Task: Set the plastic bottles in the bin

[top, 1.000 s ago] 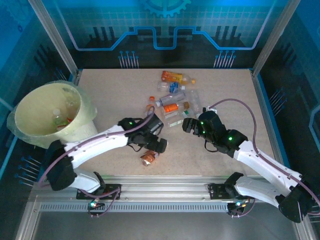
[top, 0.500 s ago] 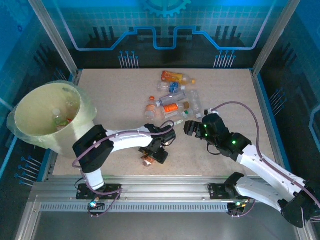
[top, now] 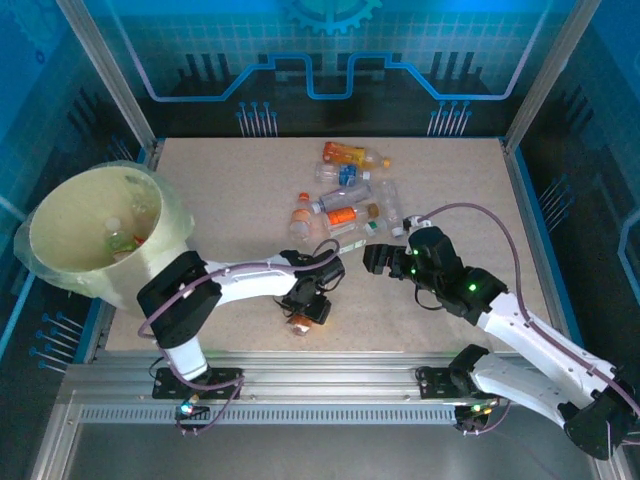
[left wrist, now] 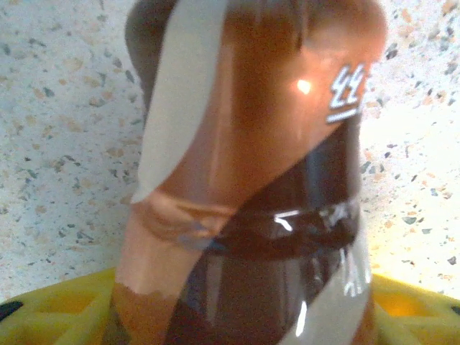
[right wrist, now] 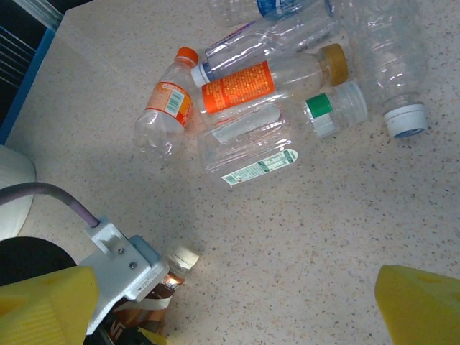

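Shows L gripper [top: 306, 309] right over brown bottle [top: 297, 323] nr table [top: 450, 300] front. Puts R gripper [top: 372, 258] just beside bottle cluster [top: 345, 195]; bin [top: 165, 255] far left, bottles inside.

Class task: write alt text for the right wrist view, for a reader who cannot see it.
Plastic bottles lie in a loose cluster on a speckled table, two with orange labels, one green-capped. The right gripper's yellow fingertips stand wide apart at the bottom corners, empty. At lower left, a brown bottle lies by the left arm's wrist.
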You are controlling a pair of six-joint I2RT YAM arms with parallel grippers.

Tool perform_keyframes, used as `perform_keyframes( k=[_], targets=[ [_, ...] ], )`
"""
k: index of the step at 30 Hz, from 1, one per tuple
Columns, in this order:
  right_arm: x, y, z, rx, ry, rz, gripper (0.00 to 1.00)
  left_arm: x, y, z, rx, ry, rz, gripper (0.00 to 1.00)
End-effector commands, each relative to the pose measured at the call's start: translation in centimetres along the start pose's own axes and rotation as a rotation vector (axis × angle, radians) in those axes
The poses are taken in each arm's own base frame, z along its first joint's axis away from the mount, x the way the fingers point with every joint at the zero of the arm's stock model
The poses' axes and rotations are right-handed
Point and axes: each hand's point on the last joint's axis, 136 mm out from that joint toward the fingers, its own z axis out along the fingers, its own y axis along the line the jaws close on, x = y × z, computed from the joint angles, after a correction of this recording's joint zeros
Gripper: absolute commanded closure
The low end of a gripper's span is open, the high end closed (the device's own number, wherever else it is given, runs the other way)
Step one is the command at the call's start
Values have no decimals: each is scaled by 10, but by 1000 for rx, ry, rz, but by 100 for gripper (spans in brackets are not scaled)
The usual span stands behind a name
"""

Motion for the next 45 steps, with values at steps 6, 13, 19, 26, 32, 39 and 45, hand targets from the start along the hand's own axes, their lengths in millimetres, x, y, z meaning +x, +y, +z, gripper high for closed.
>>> perform_keyframes(
  k=[6, 13, 19, 26, 32, 39, 45],
  targets=[
    [-1, 20, 0, -112, 5, -49, 0, -25, 9, -16, 70, -167, -117, 45],
    [3, 44, 2, -205, 19, -132, 0, -36, 9, -36, 119, -263, -163, 49],
    [2, 47, 8, -198, 32, -100, 0, -52, 13, -63, 196, -379, -238, 50],
    [-2, 55, 11, -215, 43, -93, 0, -63, 21, -89, 250, -472, -295, 51],
    [-2, 70, 12, -263, 89, -131, 0, -72, 31, -114, 304, -550, -357, 51],
    [-8, 79, 18, -286, 77, -128, 0, -80, 42, -151, 343, -654, -392, 51],
    [-16, 90, 23, -323, 52, -123, 0, -91, 59, -194, 350, -777, -410, 51]
  ],
)
